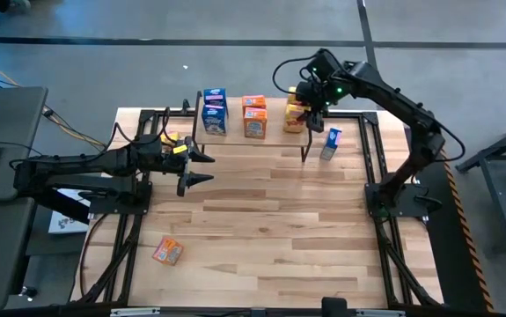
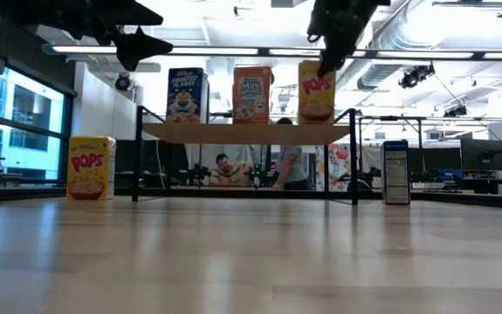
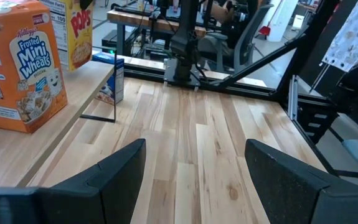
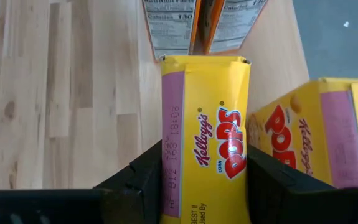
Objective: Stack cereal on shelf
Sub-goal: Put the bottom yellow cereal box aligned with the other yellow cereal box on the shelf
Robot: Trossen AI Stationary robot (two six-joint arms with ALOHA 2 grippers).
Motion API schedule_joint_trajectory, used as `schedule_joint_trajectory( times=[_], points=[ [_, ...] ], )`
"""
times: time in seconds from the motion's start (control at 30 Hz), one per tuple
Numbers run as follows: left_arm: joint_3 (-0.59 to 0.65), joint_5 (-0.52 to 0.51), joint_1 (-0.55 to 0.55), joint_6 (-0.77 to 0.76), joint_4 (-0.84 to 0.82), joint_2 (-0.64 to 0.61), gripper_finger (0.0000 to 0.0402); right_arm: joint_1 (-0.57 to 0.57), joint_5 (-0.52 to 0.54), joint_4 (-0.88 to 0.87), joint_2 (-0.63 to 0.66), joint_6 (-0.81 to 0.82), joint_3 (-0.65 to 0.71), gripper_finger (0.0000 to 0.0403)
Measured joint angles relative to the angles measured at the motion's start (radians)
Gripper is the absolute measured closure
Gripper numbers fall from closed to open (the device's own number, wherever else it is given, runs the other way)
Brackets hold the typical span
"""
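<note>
The shelf (image 2: 242,132) stands at the table's far side. On it stand blue cereal boxes (image 1: 214,110), orange ones (image 1: 254,116) and a yellow one (image 4: 315,130). My right gripper (image 1: 310,104) hovers over the shelf's right end, shut on another yellow cereal box (image 4: 207,143). One blue box (image 1: 330,143) stands on the table right of the shelf, a yellow one (image 2: 89,167) stands left of it, and an orange one (image 1: 168,251) lies near the left front. My left gripper (image 1: 195,167) hangs open above the table by the shelf's left end. My right gripper pinches the yellow box between its two fingers (image 4: 142,177), one on each broad face just below the top panel (image 4: 185,186). The fingers come from above, slanting down. The box is upright; whether its bottom rests on the shelf I cannot tell.
Black frame rails (image 1: 371,158) run along both sides of the table. The wide wooden middle and front of the table (image 1: 279,238) hold only the orange box. People sit in the room behind the shelf (image 2: 224,166).
</note>
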State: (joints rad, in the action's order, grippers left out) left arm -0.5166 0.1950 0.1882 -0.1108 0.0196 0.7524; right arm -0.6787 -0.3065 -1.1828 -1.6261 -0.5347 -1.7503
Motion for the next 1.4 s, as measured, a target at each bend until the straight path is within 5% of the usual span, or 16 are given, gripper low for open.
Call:
schedule_joint_trajectory(
  times=[0.9, 1.4],
  points=[
    [0.000, 0.000, 0.000, 0.000, 0.000, 0.000, 0.0135, -0.017, 0.040, 0.073, 0.020, -0.035, 0.064, 0.0245],
    [0.000, 0.000, 0.000, 0.000, 0.000, 0.000, 0.0135, -0.017, 0.072, 0.091, 0.020, -0.035, 0.064, 0.0192]
  ],
)
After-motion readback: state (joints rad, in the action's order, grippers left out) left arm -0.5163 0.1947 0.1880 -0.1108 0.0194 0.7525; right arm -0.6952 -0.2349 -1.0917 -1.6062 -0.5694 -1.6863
